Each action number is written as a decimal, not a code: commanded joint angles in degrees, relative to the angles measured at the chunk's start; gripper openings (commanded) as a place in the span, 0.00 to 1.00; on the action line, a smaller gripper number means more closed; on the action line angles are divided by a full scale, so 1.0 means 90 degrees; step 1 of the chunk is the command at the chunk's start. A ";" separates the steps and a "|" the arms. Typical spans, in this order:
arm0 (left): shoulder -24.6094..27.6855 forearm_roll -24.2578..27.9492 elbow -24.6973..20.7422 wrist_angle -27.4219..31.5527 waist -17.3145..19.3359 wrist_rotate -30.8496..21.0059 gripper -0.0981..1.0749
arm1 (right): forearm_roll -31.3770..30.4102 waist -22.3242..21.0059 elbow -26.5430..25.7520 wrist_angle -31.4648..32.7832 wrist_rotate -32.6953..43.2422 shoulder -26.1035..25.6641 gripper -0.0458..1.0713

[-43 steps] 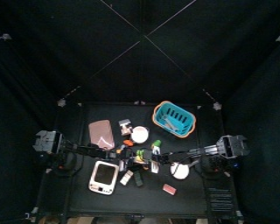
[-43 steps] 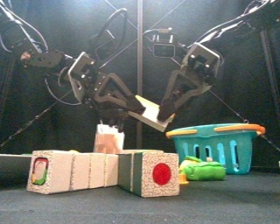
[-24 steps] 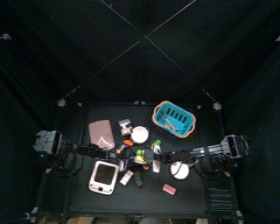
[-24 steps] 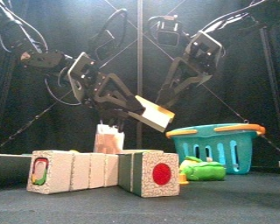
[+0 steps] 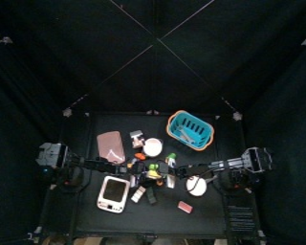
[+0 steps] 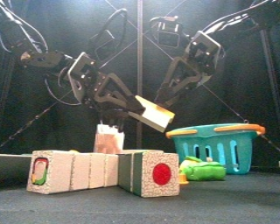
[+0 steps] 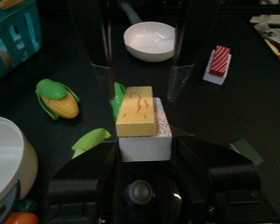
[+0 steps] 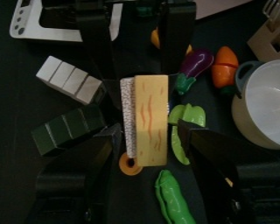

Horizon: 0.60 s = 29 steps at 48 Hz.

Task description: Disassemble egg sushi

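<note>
The egg sushi [image 6: 154, 114] hangs mid-frame in the front view, above the bench [image 6: 224, 206]. The left end effector [image 7: 140, 144] clamps its white rice block while the right end effector [image 8: 149, 131] reaches for the yellow egg slab, probably to pull them apart.

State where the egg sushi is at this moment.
In the front view the egg sushi hangs mid-air between the left gripper and right gripper, left of the teal basket.

right gripper [image 6: 161, 112] and its arm lifted toward 12 o'clock since 0.9 s ago, egg sushi [image 6: 153, 114] stayed still, yellow slab angled down toward 4 o'clock, little change in last 0.5 s
</note>
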 commanded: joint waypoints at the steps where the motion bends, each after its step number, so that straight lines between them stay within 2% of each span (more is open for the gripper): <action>1: -0.0137 0.0000 -0.0098 -0.0068 0.0000 0.0000 0.66 | 0.0010 -0.0088 -0.0078 -0.0078 0.0000 -0.0146 0.82; 29: -0.0137 0.0000 -0.0107 -0.0068 0.0000 0.0000 0.66 | 0.0020 -0.0137 -0.0078 -0.0322 -0.0010 0.0039 0.82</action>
